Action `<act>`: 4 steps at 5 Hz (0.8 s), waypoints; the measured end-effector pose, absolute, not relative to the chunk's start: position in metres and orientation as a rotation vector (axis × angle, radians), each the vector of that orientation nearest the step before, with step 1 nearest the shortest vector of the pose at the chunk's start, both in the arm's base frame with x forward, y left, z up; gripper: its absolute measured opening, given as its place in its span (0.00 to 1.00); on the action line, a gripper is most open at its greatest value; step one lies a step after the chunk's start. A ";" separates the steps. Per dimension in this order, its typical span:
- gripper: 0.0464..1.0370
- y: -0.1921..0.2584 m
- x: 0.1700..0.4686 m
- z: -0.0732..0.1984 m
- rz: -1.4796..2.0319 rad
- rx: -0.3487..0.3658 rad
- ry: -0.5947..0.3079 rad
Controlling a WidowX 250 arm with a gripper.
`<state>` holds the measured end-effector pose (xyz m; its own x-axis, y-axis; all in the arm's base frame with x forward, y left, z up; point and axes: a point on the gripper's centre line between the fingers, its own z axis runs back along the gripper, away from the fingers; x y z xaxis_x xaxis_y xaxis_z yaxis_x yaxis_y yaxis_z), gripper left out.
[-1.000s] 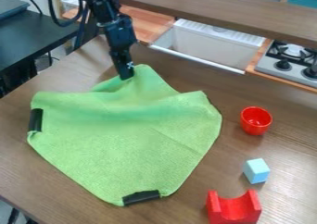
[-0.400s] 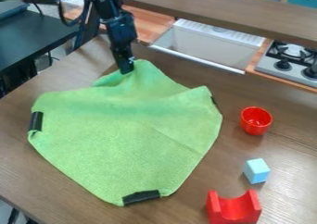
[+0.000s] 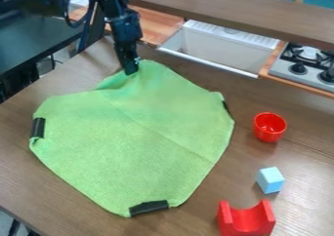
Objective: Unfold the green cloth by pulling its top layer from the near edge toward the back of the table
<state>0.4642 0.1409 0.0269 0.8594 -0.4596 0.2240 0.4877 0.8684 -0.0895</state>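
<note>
Showing the work surface from above at a slant, the camera view has a green cloth (image 3: 143, 137) spread over the left and middle part of a brown wooden table (image 3: 196, 223). The black arm (image 3: 122, 23) enters at the top left, and its gripper (image 3: 131, 70) points down at the cloth's far end, near the table's far left corner. The gripper is closed on a pinch of the cloth; creases run out from the hold, and a small fold lies just to its left. The rest of the cloth lies mostly flat, with a faint diagonal crease across its middle. Three black patches mark its border: a left patch (image 3: 38, 127), a near patch (image 3: 149, 207) and a right patch (image 3: 226, 108), the last seen only as a thin strip.

To the right of the cloth, well apart from the gripper, stand three objects in a loose row running towards the table's near edge. Farthest is a red cup (image 3: 269, 127), upright, its mouth facing up. Next comes a light blue block (image 3: 270, 180); nearest is a red block with a curved notch (image 3: 246, 222) in its top.

Beyond the table's far edge are a white sink (image 3: 219, 49) and, farther right, a stove (image 3: 303, 67) with black knobs. A dark table (image 3: 32, 42) stands beyond the left edge.
</note>
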 end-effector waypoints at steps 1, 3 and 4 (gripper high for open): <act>0.02 0.147 0.470 0.037 -0.489 -0.110 -0.205; 0.04 0.151 0.475 0.041 -0.555 0.010 -0.120; 0.20 0.147 0.475 0.028 -0.605 -0.001 -0.063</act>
<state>0.4753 0.1469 0.0282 0.8208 -0.5681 0.0599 0.5681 0.8227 0.0179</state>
